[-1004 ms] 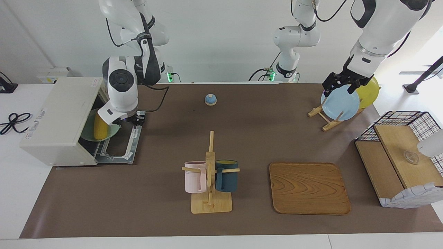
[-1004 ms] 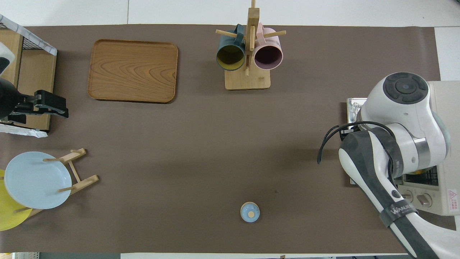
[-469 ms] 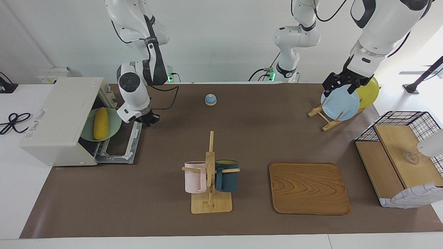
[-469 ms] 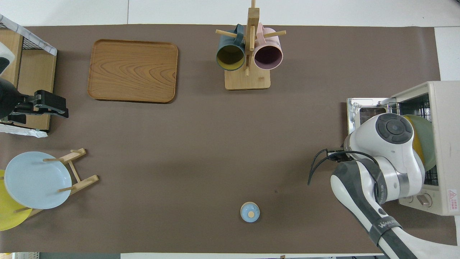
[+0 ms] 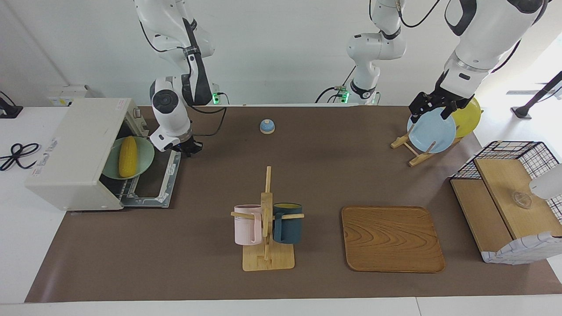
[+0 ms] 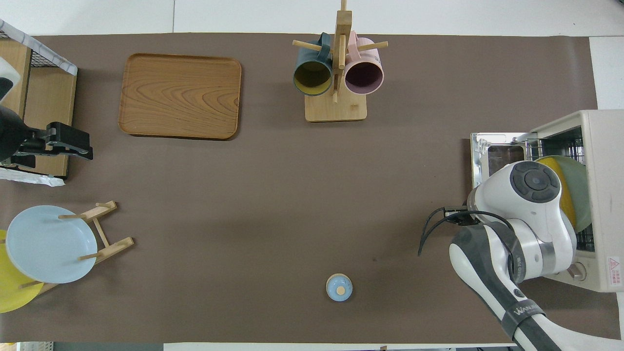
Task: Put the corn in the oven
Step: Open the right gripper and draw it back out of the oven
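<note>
- The corn (image 5: pixel 127 156) lies on a green plate (image 5: pixel 145 154) inside the oven (image 5: pixel 77 151), whose door (image 5: pixel 160 184) is folded down flat onto the table.
- The right gripper (image 5: pixel 189 149) hangs empty just off the door's edge nearer the robots, fingertips closed together, clear of the corn.
- The left gripper (image 5: pixel 432 107) waits with fingers spread wide, holding nothing, high up and off to the side of a blue plate (image 5: pixel 432 131) standing in a wooden rack (image 5: pixel 410 151); a yellow plate (image 5: pixel 467 116) stands beside it.
- A mug stand (image 5: pixel 268 245) mid-table carries a pink mug (image 5: pixel 246 224) and a dark blue mug (image 5: pixel 287 223).
- A wooden tray (image 5: pixel 392 239) sits beside the stand.
- A wire basket (image 5: pixel 509 197) at the left arm's end holds wooden boards.
</note>
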Robot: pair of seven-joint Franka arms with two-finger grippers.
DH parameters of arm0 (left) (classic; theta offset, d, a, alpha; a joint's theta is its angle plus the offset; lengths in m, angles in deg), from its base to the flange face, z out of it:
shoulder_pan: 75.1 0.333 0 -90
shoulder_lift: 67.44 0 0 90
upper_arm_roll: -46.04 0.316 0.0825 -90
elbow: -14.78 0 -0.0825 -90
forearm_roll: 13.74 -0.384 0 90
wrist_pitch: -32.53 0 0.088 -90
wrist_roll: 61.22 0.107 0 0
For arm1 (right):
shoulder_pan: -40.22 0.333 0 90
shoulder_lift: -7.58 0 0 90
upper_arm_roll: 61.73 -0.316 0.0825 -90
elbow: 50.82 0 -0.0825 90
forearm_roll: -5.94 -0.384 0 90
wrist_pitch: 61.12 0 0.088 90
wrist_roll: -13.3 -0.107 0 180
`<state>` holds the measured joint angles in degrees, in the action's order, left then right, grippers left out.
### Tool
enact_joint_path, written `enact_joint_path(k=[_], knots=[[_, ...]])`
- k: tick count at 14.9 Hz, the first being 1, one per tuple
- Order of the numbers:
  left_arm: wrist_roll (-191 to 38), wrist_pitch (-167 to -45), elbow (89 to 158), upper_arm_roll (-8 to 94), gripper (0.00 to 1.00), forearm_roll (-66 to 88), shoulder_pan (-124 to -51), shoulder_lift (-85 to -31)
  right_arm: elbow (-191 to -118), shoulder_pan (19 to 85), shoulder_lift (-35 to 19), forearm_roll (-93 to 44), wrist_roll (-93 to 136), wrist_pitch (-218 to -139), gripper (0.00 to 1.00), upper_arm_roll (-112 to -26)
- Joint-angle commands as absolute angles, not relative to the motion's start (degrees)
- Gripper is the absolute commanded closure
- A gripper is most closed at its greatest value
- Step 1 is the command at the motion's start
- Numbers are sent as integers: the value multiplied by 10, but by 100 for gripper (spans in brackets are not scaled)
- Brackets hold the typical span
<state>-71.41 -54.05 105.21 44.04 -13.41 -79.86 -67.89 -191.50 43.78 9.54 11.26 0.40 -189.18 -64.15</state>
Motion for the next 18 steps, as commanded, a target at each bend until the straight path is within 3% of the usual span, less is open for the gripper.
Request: enact_joint_path(k=[1,9,18], knots=[[-712,-528,1043,436,0,-141,-792,-674,-1933,419,114,100,6,-1901,100,-644],[-712,-527,1043,436,0,-140,-792,-674,-1919,418,112,137,5,-1886,100,-641],[-713,-527,1042,436,0,-141,-792,-674,-1778,416,107,259,32,-1714,100,-641]])
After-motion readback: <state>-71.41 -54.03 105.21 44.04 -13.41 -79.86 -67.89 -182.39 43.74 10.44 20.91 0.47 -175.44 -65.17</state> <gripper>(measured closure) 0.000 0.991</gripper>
